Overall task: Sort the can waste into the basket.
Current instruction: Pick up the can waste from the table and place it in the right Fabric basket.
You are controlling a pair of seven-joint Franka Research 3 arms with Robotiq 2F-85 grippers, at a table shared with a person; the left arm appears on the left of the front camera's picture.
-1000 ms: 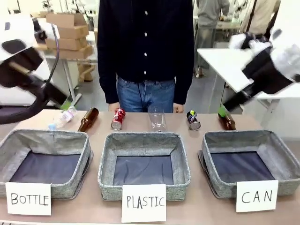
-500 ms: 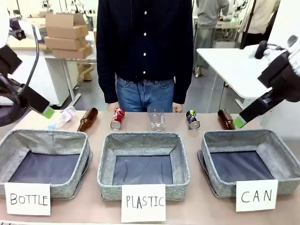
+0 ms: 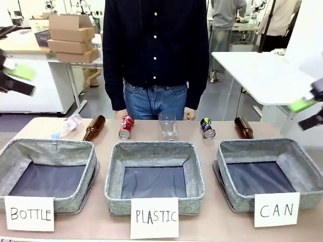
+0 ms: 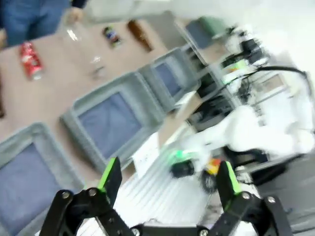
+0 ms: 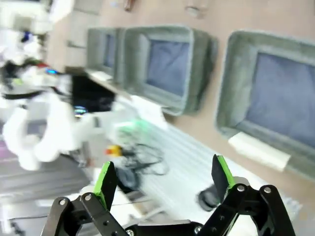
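The shiny red can lies on the table's far side, in front of the person; it is also in the left wrist view. The dark printed can lies further right. The grey basket carded "CAN" stands at the front right, with only its dark bottom showing inside. My left gripper hangs open at the far left edge, off the table. My right gripper is open at the far right edge, beyond the basket. Nothing sits between either pair of fingers.
Bins carded "BOTTLE" and "PLASTIC" stand left and centre. Two brown bottles, a clear plastic bottle and a clear cup lie along the far side. The person stands close behind the table.
Both arms have swung outward, away from the row of waste to the picture's left and right edges. Jaws stay open. Nothing on the table has moved.
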